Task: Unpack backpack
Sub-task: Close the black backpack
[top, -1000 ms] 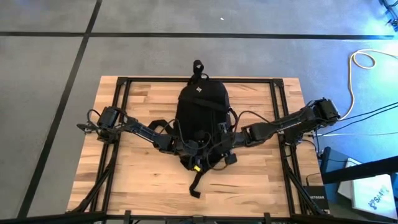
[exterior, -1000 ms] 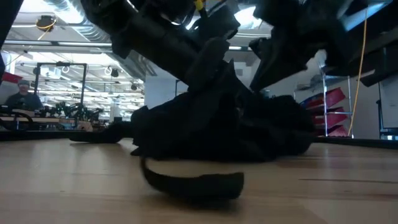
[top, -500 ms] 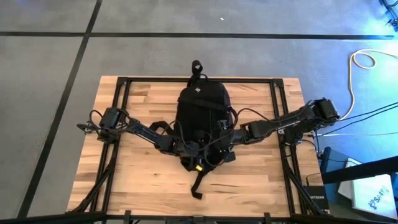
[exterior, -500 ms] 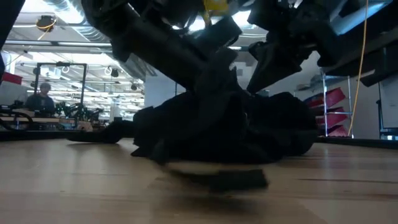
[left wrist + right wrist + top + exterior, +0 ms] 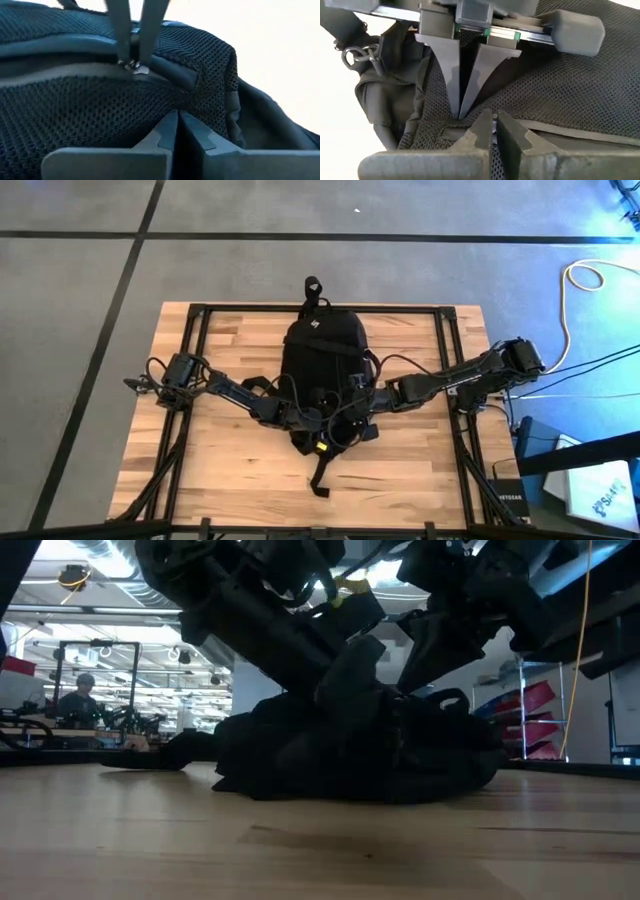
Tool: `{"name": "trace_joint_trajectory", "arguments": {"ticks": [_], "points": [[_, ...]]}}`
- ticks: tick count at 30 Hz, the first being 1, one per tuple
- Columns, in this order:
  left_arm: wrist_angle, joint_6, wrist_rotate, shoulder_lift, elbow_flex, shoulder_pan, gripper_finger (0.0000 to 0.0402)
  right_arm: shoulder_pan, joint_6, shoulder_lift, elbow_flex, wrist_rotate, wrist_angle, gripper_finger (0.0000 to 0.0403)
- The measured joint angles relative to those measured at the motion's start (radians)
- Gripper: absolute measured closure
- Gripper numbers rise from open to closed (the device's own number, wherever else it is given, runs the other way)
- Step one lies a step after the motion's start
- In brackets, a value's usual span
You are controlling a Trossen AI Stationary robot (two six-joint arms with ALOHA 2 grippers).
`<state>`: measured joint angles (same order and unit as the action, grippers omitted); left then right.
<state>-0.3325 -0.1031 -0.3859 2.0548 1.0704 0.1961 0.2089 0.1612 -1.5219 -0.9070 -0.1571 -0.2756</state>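
Near edge of the light butcher-block wooden tabletop (image 5: pixel 230 465): a loose black strap end (image 5: pixel 320 478) trails off the pack's lower end, which points at the near edge.

Just behind it both tools meet at that lower end of the large black soft fabric backpack (image 5: pixel 322 355), on its mesh-padded side. Left tool (image 5: pixel 312 420): closed tight, fingertips pressed together against the mesh panel (image 5: pixel 90 115) right below the piped seam; whether fabric is actually pinched between them, can't tell. Right tool (image 5: pixel 352 412): also fully closed, tips together at the same seam, nose to nose with the left tool (image 5: pixel 462 112), which its wrist camera sees head-on. A small metal ring (image 5: pixel 351 54) hangs off a strap to one side in that view.

Backpack lies flat at the tabletop's centre, small white logo (image 5: pixel 314 324) up, top loop handle (image 5: pixel 314 286) reaching the far edge. In the low view it's a slumped black heap (image 5: pixel 360 755) under both arms.

Far back, beyond the tabletop: a person (image 5: pixel 82 698) at a workbench in the room.
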Motion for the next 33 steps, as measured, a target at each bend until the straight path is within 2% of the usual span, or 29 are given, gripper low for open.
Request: {"name": "trace_joint_trajectory", "arguments": {"ticks": [7,12,17,24,26,31,33], "points": [[-0.053,-0.047,-0.02,0.042,-0.001,-0.006,0.0402,-0.016,0.002,-0.001,0.0,-0.016,-0.003,0.0403],[-0.068,0.053,-0.04,-0.028,-0.009,0.052,0.0385,-0.013,0.002,-0.001,0.0,-0.015,-0.015,0.0403],[0.068,0.076,-0.084,-0.116,-0.011,0.099,0.0314,-0.012,0.001,-0.001,0.0,-0.006,-0.009,0.0403],[0.076,0.138,-0.316,-0.153,-0.009,0.147,0.0193,-0.012,0.0,-0.001,0.0,0.012,-0.01,0.0403],[0.09,0.133,-0.351,-0.153,-0.008,0.146,0.0159,-0.013,0.0,-0.001,0.0,0.017,-0.01,0.0403],[0.232,-0.105,-0.371,-0.156,-0.008,0.1,0.0083,-0.013,0.0,-0.001,0.0,0.023,-0.015,0.0403],[0.247,-0.187,-0.318,-0.162,-0.009,0.064,0.0065,-0.013,0.001,-0.001,0.0,0.023,-0.014,0.0403]]}}
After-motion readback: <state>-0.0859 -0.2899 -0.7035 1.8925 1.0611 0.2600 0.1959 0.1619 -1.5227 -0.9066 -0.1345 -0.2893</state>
